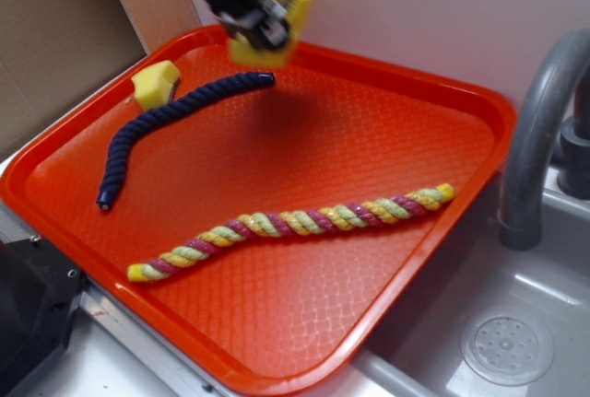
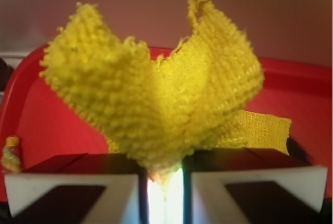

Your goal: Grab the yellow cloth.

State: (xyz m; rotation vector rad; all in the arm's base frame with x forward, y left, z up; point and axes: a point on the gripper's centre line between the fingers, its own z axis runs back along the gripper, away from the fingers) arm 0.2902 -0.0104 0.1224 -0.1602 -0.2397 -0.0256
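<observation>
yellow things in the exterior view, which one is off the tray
The yellow cloth, pinched in the gripper above the tray. The pale sponge block and the twisted rope both lie on the tray.

The exterior camera stands off to one side and above, looking down at a slant across the whole red tray (image 1: 406,259), with the sink basin (image 1: 516,323) and grey faucet (image 1: 539,130) at its right edge and the wall beyond. The wrist camera sits just behind the gripper (image 2: 165,174), so near that the yellow cloth (image 2: 156,94) fills most of its picture. The 2 views share the cloth (image 1: 277,24), the gripper (image 1: 253,24), the tray's far rim (image 2: 296,70) and the pale wall.
</observation>
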